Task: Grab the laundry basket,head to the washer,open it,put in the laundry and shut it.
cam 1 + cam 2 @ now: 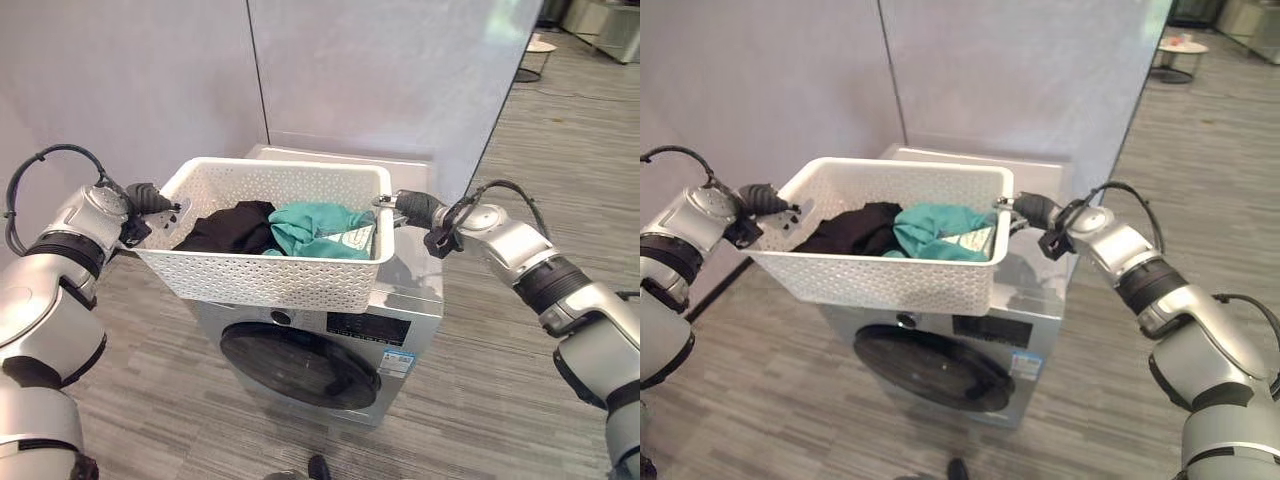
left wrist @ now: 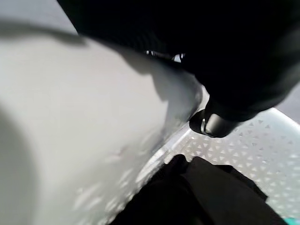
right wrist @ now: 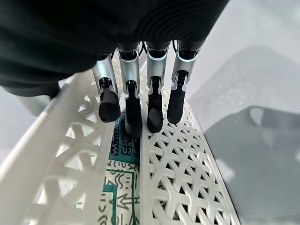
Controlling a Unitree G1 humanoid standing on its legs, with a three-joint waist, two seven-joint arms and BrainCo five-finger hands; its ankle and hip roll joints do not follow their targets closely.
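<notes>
Lower centre: washer [image 1: 330, 350], grey metal casing, round dark glass door closed. Above it, mid-frame, white perforated plastic basket [image 1: 270, 275] carrying black and teal laundry [image 1: 320, 232]. Left hand [image 1: 150, 205] at its left rim, right hand [image 1: 1025, 210] curled over the right rim; left grip indeterminate. Open floor right; grey partition [image 1: 380, 80] behind.

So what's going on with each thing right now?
laundry basket: held up over the washer, laundry inside.
black garment: crumpled in the basket.
teal garment: crumpled beside it.
washer: door shut.
left hand: on the basket's left rim.
right hand: fingers curled over the basket's right rim.
</notes>
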